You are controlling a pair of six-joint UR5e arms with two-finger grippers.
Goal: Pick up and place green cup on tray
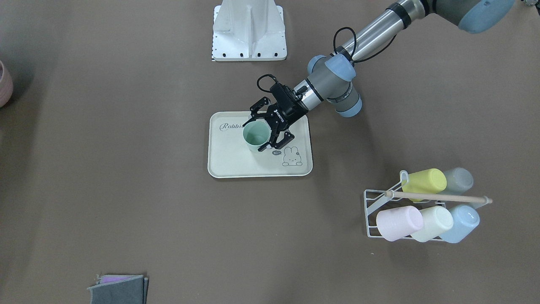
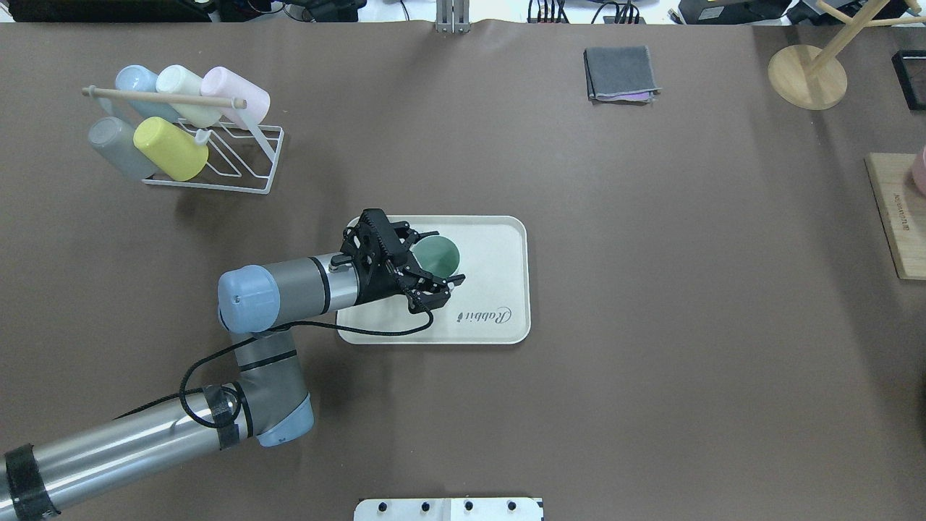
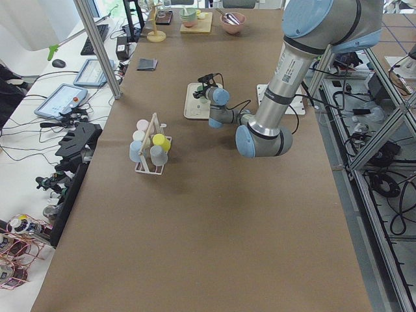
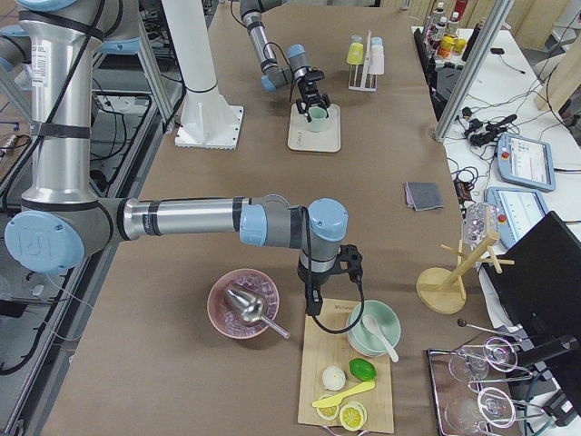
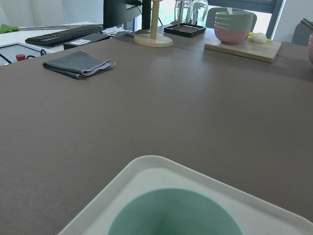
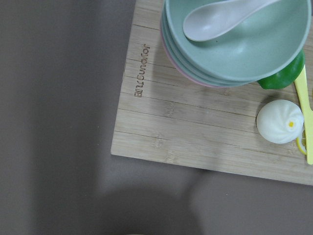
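Up in the upper left of the overhead view, a white wire rack (image 2: 246, 155) carries five other cups lying on their sides: pale blue, cream, pink, grey and yellow. None of them belongs to this job. From the lower left the left arm reaches to mid-frame, where the left gripper (image 2: 446, 256) straddles the green cup (image 2: 438, 253). Its jaws sit one on each side of the cup's wall, but they are opening and no longer grip it.

The cup stands upright, mouth up, over the left half of the tray (image 2: 499, 260), inside the rim and just above the "Rabbit" script as that view frames it. Whether its base is fully down on the tray or hangs a shade above it cannot be read from these angles.

Further right, a folded grey cloth (image 2: 621, 72) lies near the top edge of the brown bench (image 2: 651, 347). A wooden stand (image 2: 806, 76) sits at the upper right and a cutting board (image 2: 897, 217) at the right edge.

The right gripper (image 4: 313, 304) shows only in the side view, poised over that board. Its jaws are wide open.

By my reading the task is nearly done, since the pick and the carry are finished and the cup is at its goal. What remains is to draw the left arm back without tipping the cup.
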